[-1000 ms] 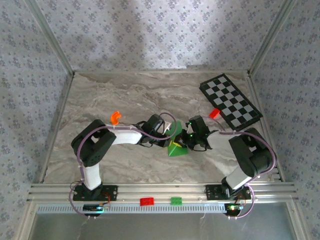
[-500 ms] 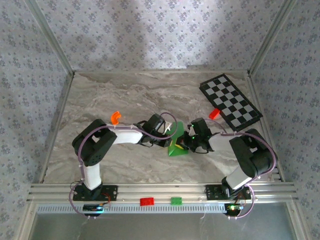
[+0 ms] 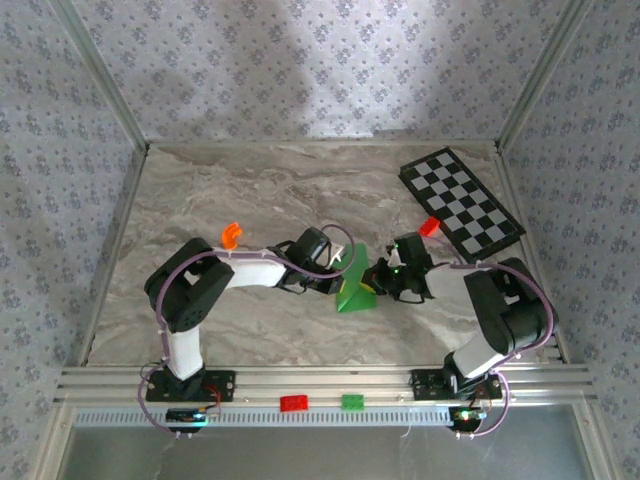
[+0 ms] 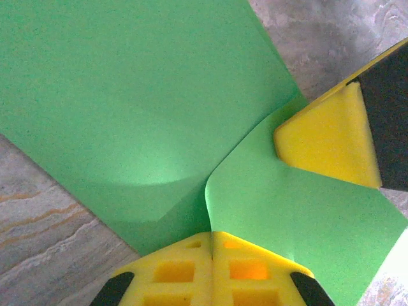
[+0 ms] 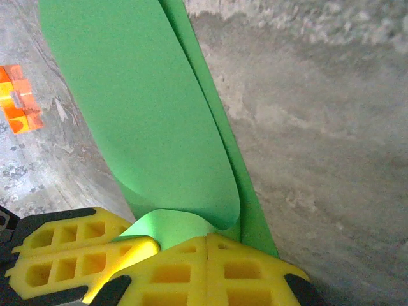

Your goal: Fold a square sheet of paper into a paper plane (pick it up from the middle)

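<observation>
While the square sheet of paper (image 3: 353,290) lies between them, the left gripper (image 4: 212,250) is closed on it and the right gripper (image 5: 208,255), shut and empty, presses on it.

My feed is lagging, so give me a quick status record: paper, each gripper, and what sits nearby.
paper: green, mid-table, folded over on itself in layers
left gripper: shut on paper
right gripper: shut and empty, pressing on paper, close to the left gripper
board: far right of table, apart from both grippers
red brick: beside board's near edge
</observation>
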You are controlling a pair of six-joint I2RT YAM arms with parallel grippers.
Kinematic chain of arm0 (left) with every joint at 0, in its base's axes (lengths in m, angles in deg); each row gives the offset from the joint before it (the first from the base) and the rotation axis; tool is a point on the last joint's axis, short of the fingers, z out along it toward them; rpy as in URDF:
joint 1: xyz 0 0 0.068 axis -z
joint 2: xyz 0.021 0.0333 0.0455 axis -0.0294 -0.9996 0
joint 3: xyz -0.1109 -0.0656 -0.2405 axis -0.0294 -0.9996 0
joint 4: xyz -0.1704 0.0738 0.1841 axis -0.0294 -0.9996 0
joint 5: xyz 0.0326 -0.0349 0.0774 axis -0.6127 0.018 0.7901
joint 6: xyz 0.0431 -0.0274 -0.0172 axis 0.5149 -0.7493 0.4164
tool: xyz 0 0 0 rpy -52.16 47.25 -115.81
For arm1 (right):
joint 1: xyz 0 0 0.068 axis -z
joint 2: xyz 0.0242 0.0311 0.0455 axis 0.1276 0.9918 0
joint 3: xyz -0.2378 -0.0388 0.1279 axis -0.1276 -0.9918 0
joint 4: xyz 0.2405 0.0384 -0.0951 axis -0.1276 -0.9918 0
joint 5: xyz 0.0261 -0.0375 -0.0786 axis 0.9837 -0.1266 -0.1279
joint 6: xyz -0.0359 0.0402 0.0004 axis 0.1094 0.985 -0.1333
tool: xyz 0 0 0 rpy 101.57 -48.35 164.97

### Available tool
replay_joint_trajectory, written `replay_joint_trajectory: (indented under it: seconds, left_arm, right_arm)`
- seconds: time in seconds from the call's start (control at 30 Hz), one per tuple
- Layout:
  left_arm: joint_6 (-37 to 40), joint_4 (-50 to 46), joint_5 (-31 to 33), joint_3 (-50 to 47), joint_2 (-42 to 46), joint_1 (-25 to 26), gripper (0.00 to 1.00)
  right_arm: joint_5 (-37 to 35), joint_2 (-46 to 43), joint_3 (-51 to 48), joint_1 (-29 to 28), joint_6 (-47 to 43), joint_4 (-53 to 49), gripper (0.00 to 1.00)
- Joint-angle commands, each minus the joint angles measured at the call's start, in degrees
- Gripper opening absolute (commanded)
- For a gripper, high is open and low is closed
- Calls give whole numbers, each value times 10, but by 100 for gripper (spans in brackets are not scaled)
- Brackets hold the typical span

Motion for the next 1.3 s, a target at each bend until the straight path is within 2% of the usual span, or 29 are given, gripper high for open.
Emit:
replay_joint_trajectory:
  seconds: [0.0, 0.2, 0.33, 0.53, 1.0, 1.13, 1.27]
  left_arm:
    - [10, -39, -2, 2, -21, 4, 2]
    - [10, -40, -1, 3, -20, 3, 2]
    - [9, -40, -1, 3, -20, 4, 2]
    - [11, -41, -1, 1, -18, 4, 2]
    - [9, -37, -3, -2, -21, 5, 2]
    - [10, -38, -4, -2, -21, 4, 2]
    - [9, -38, -4, -2, -21, 4, 2]
  right_arm:
    - [-19, -10, -15, 12, -12, -39, 0]
    - [3, -46, 37, 12, -19, -48, 0]
    - [0, -20, 54, 10, -29, -59, 0]
    - [-25, 36, 35, 23, -29, -46, 0]
    - [19, 24, -5, 90, -27, 44, 2]
    - [22, -6, 19, 78, -42, 11, 4]
    - [-8, -35, 36, 40, -50, -32, 6]
